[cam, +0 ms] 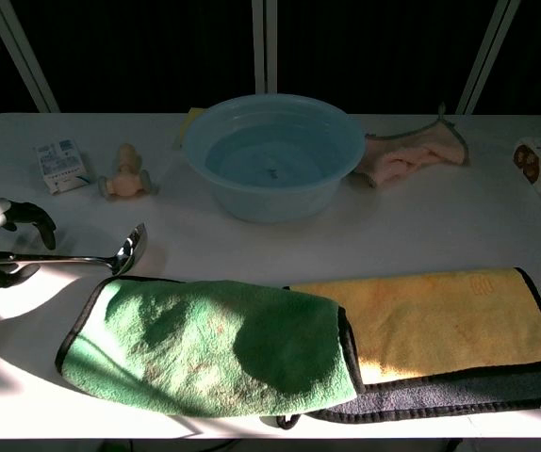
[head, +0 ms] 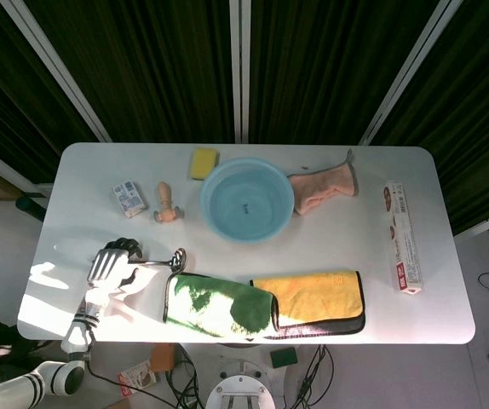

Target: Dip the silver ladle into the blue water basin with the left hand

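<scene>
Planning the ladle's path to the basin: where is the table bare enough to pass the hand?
Bare: the strip between the green cloth and basin, and the stretch below the pink cloth to the long box. Crowded: the basin's left, with small box, figurine and sponge.

Shiny metal ladle (cam: 110, 255), seemingly smooth plastic basin (cam: 272, 153), fuzzy cloth towels (cam: 216, 344)

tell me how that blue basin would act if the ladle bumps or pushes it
The blue basin holds water, so it is probably heavy for its size and would likely slide rather than tip, given its wide, low shape. A hard nudge from the ladle could slosh water over the rim. Its thin plastic wall may flex a little.
</scene>
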You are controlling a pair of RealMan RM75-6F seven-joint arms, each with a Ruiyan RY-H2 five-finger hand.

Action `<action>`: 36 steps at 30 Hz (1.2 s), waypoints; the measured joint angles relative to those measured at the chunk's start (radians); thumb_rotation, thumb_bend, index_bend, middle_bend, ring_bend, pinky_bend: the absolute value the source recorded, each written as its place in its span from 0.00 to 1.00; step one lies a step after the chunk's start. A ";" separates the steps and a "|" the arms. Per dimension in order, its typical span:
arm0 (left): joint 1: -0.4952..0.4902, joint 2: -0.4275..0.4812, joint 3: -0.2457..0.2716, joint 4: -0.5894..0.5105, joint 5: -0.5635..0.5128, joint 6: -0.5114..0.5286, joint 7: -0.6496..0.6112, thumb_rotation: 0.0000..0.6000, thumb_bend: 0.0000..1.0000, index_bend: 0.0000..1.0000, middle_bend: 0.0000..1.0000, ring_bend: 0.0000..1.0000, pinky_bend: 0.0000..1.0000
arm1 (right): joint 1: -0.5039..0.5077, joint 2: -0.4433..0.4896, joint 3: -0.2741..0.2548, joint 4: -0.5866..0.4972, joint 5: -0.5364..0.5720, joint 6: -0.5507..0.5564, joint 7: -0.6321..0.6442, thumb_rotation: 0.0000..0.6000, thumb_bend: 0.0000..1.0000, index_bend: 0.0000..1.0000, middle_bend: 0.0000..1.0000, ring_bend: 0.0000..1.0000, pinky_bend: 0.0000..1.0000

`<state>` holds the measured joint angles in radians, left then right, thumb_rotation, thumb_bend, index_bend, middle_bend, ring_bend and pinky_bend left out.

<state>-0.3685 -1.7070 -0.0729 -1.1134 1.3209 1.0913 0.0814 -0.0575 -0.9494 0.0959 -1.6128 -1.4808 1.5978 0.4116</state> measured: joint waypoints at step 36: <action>0.010 -0.050 -0.006 0.070 0.018 0.036 -0.067 1.00 0.40 0.62 0.32 0.19 0.25 | 0.003 -0.001 -0.004 0.005 -0.004 -0.007 -0.007 1.00 0.38 0.00 0.00 0.00 0.00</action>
<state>-0.3584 -1.7569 -0.0787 -1.0431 1.3394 1.1272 0.0141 -0.0546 -0.9499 0.0917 -1.6077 -1.4852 1.5909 0.4044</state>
